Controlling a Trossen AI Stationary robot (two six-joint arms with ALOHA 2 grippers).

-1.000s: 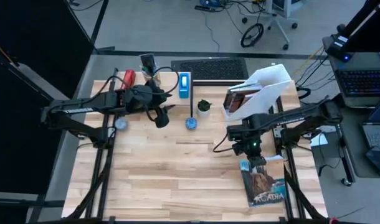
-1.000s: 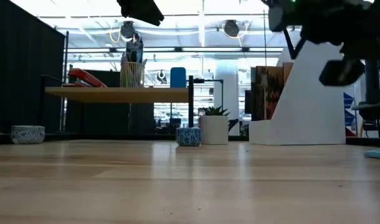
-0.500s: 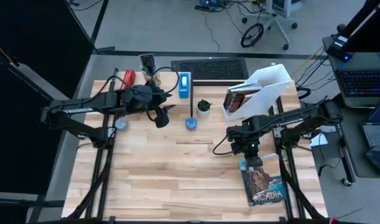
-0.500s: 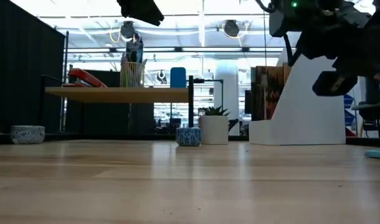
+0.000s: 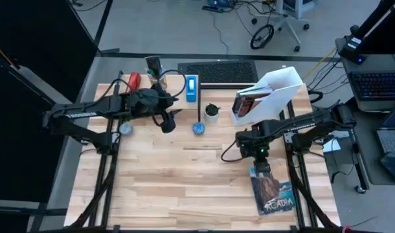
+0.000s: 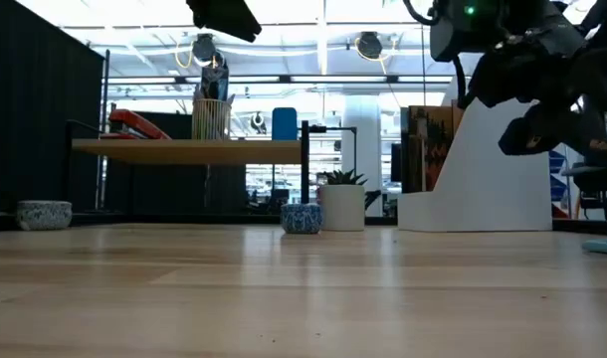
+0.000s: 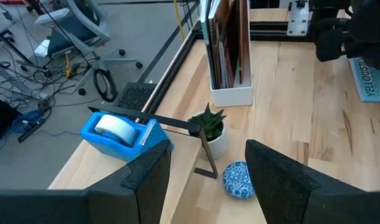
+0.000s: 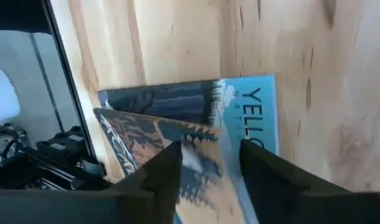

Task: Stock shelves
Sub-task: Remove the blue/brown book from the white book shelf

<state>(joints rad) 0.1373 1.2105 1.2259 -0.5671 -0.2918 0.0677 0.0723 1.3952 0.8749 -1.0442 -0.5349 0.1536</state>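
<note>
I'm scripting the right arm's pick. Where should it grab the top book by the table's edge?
The top book lies tilted, far end raised, skewed across the one below. Come straight down with the right gripper, open above its far end, and pinch a corner overhanging the lower book, probably the easiest lip to get under.

Bright overhead light; low bkgd perhaps overexposed.

high view looks straight down; low view sits level, facing 12 o'clock; both share the plank shelf [image 5: 155,87] [image 6: 189,150].
</note>
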